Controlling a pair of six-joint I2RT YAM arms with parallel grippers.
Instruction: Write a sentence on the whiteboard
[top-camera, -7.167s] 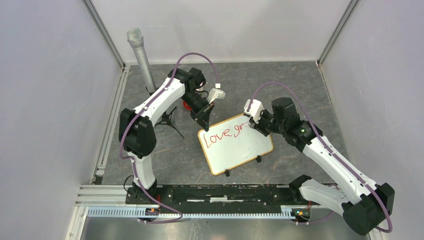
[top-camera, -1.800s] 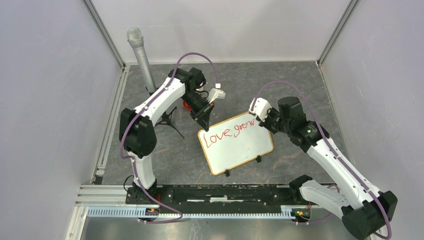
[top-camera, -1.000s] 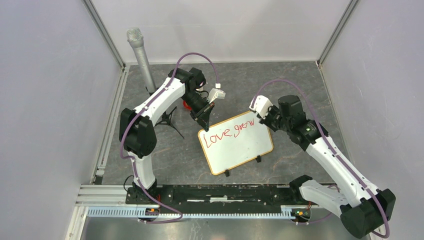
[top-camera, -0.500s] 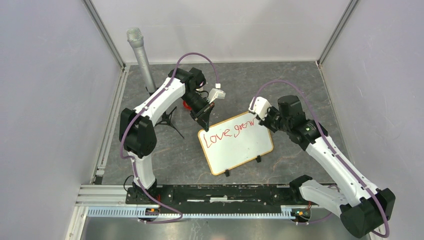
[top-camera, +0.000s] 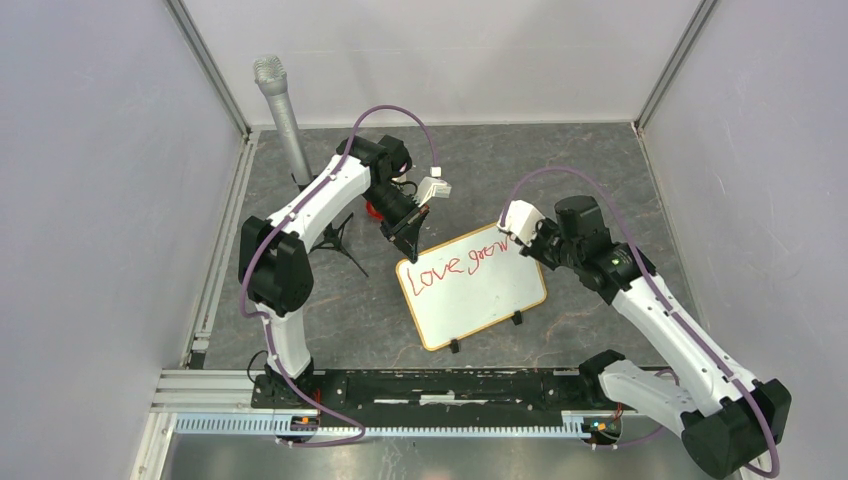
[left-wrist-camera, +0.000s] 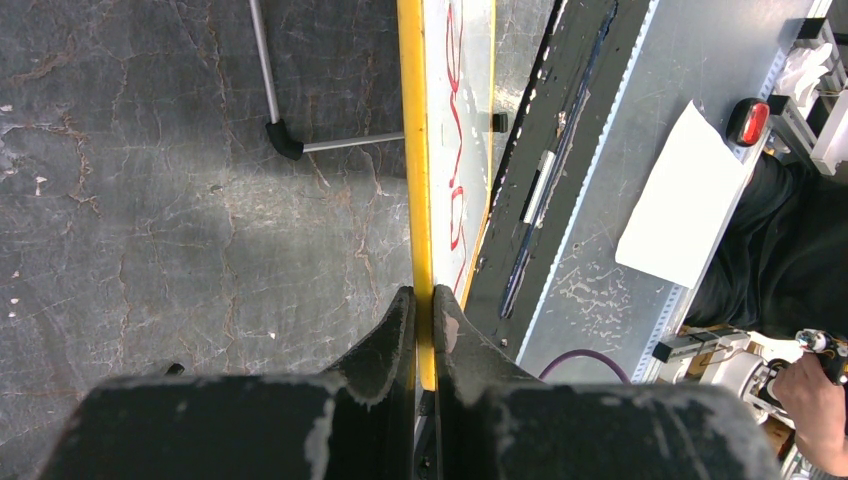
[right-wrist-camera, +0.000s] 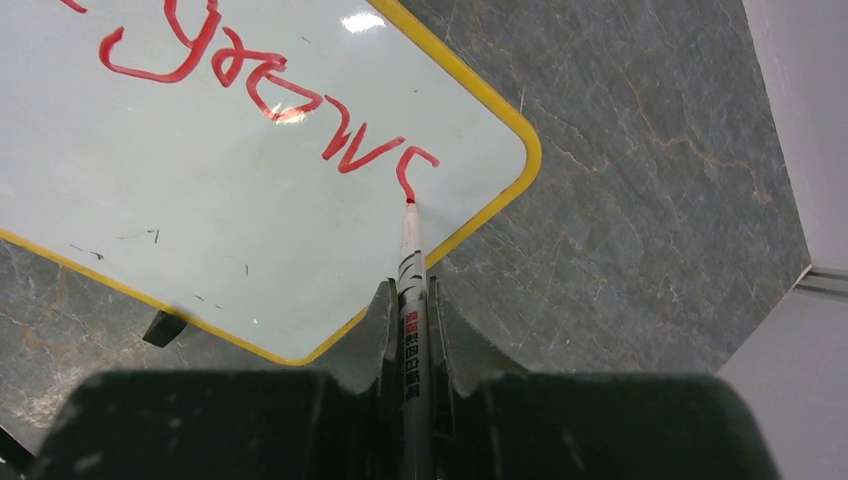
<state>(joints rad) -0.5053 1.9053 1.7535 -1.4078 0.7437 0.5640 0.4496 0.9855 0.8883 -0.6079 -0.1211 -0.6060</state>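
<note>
Far left: a grey post (top-camera: 283, 110) on a black tripod (top-camera: 335, 240) stands on the grey worktop (top-camera: 590, 160). Centre-left: the left claw (left-wrist-camera: 424, 300), jaws narrow, clamps the yellow-framed upper-left edge of the whiteboard (top-camera: 485, 300), which sits askew at mid-worktop between the two arms. The sentence (top-camera: 462, 262), in red along the board's top, reads "Love grow" plus one further stroke. Right: the right claw (right-wrist-camera: 412, 295) is closed on a red marker (right-wrist-camera: 410, 235), whose tip touches the board at the end of that last stroke, near the upper-right corner.
</note>
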